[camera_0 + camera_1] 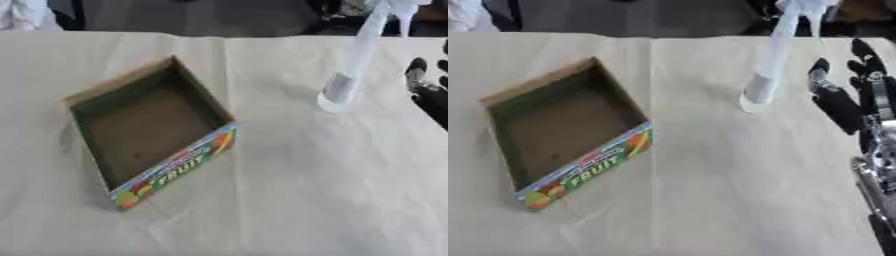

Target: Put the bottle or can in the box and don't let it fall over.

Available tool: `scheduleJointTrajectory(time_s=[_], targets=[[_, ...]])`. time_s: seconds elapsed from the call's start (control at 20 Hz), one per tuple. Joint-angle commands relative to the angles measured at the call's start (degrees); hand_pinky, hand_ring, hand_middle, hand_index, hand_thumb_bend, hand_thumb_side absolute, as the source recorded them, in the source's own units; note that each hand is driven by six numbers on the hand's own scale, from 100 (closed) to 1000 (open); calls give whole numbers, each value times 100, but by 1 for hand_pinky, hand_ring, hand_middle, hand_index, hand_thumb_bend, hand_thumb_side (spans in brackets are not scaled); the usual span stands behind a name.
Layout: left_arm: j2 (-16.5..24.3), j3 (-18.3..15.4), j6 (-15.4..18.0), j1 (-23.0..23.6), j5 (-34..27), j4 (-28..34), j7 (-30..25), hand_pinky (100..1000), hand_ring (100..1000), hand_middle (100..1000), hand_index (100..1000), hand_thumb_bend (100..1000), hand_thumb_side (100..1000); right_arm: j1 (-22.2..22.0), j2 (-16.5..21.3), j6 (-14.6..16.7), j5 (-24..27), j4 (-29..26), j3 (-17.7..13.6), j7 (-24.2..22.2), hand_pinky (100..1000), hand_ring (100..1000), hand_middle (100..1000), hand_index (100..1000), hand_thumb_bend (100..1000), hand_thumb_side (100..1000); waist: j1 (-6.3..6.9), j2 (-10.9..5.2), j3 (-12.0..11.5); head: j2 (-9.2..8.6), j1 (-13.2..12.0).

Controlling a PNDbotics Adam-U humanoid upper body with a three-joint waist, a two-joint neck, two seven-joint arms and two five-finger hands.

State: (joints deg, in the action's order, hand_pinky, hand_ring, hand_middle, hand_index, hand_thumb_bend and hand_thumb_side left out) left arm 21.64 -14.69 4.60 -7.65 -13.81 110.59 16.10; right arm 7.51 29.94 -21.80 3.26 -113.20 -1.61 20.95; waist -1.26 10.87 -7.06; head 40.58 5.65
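**Bottle upright on the table, right hand beside it and not yet holding**

Bottle first, as the job turns on it, though the table (350, 190) is the largest thing here — covered in a pale, creased cloth. On its left part sits the box (144, 127), an open cardboard tray set cornerwise, empty inside, with a bright fruit print along its near wall. The bottle (770, 60), tall, thin and clear, stands upright on the right part of the table, well apart from the box, and runs up out of the top of both views. Just to its right is the right hand (846, 95) — black, fingers straight and spread, holding nothing, not touching the bottle. The left hand is not visible in either view.

The step in hand looks like the reach and grasp. Such a tall, narrow thing would likely tip at a sideways nudge, so the fingers should close round it squarely, probably low on the body, then lift it straight before carrying it across.

Nothing lies between bottle and box; only the box's raised walls must be cleared before setting the bottle down upright.
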Motion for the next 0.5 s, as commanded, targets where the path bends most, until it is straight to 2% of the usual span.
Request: scheduleJointTrajectory(time_s=[0.05,0.2,0.25,0.3,0.35,0.5], targets=[[182,-47,-2,-46,12,106,5,1000,687,760,798,606,312,25,289,-47,142,-140,40,-26,1000,1000,1000,1000,100,463,3,-124,8,-103,-16],[177,-48,-5,-45,13,104,3,1000,687,760,798,606,312,44,371,-76,276,-140,82,-101,1000,1000,1000,1000,100,445,1,-120,6,-108,-17],[176,-47,-4,-48,13,105,2,1000,687,760,798,606,312,48,402,-109,326,-140,94,-114,1000,1000,1000,1000,100,463,-1,-119,2,-106,-17],[176,-47,-5,-50,13,105,1,1000,687,760,798,602,316,52,436,-148,383,-140,111,-125,1000,1000,1000,1000,100,432,-2,-117,-1,-109,-16],[176,-48,-6,-53,13,104,2,1000,687,760,798,606,312,58,469,-185,448,-140,129,-135,1000,1000,1000,1000,100,460,-4,-115,-5,-114,-15],[182,-47,-5,-57,12,105,3,1000,687,760,798,605,312,85,557,-267,617,-140,176,-145,1000,1000,1000,1000,100,457,-5,-111,-17,-130,-19]])
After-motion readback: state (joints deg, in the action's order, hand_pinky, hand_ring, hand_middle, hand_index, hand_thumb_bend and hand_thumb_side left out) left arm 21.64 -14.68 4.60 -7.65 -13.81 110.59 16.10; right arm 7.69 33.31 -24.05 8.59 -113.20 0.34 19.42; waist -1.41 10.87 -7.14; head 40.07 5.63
